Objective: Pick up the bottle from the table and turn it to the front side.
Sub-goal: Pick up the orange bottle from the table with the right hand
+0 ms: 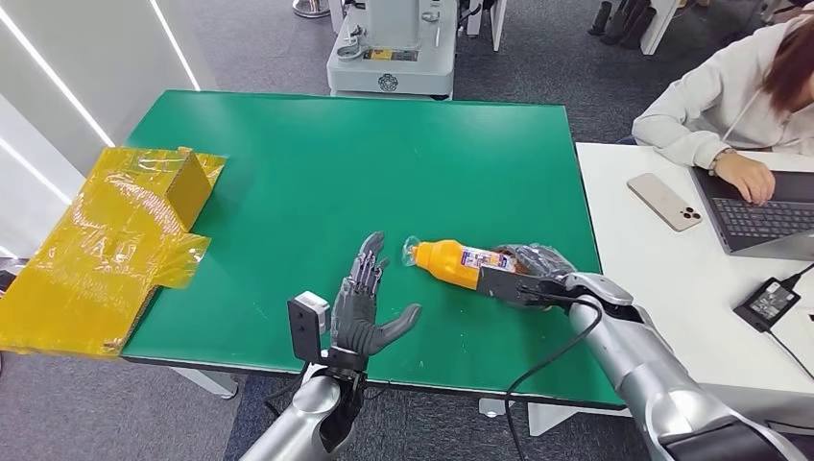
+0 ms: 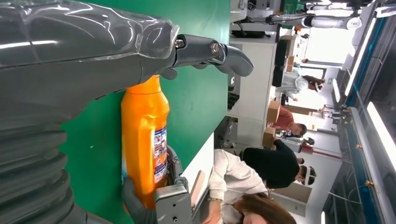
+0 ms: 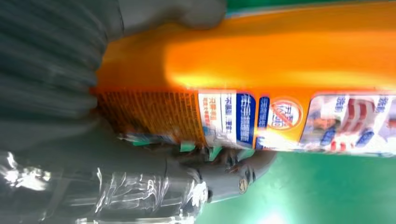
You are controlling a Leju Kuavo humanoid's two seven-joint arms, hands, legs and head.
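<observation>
Hidden and blurred parts

The right hand (image 1: pixel 534 264) covers the orange bottle's (image 1: pixel 459 262) base; its label print (image 3: pixel 261 116) is smeared in the right wrist view, and the picture's edge cuts its neck end.

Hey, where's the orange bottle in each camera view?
Head view: bottle lies lower middle, gripped by the right hand.
Left wrist view: stands upright, centre-left.
Right wrist view: close up, across the upper half.
Shared landmark: the green table beneath it.
</observation>
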